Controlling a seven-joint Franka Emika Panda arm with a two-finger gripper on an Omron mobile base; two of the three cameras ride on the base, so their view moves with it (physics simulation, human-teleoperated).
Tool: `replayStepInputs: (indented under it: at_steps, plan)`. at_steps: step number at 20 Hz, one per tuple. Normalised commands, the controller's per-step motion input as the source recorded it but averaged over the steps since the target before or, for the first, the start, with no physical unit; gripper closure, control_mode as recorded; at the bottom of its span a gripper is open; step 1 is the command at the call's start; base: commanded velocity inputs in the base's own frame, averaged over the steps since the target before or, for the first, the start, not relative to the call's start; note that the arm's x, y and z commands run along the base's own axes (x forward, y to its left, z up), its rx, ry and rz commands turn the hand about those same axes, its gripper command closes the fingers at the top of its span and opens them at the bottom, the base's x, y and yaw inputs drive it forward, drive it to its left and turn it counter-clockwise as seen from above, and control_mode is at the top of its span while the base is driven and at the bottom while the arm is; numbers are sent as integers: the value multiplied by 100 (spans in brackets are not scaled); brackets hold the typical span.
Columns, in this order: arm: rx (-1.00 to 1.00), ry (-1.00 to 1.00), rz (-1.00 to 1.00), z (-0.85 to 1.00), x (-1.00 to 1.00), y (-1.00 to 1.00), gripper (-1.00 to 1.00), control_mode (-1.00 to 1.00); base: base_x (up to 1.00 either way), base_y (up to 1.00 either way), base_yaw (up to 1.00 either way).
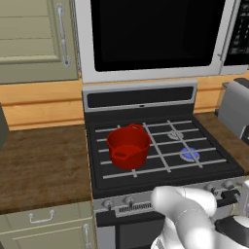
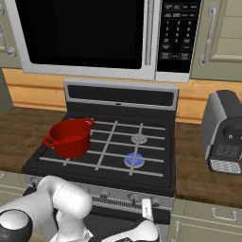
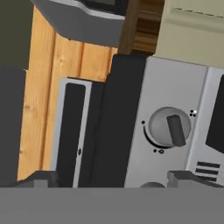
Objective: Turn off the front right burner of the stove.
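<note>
Burner (image 1: 190, 154) glows blue from base views; hand view shows knob (image 3: 169, 127) before wide-open, empty gripper (image 3: 111, 179)

The arm (image 1: 194, 214) covers the middle of the stove (image 1: 160, 141) front panel, so some knobs are hidden. The coffee machine gets cut off by the right edge. In the hand view the tool's fingertips (image 3: 183, 177) barely poke up, can't tell their gap.

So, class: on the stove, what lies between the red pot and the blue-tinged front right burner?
Only black cooktop and thin grey grate bars, seen in both base views.
</note>
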Motion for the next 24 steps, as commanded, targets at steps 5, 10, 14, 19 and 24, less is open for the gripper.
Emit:
replayStepInputs:
  at_steps: [5,10,14,19,24]
  plan:
    - [-1,-10,2,-35,1,-22,-100,-100,0,0,0]
    - [-1,0,0,-14,15,0,-100,-100,0,0,0]
    - [0,-1,0,-11,24,0,-100,-100,0,0,0]
    - [0,0,-3,-4,40,0,-100,-100,0,0,0]
    - [0,0,-1,-13,30,0,-100,-100,0,0,0]
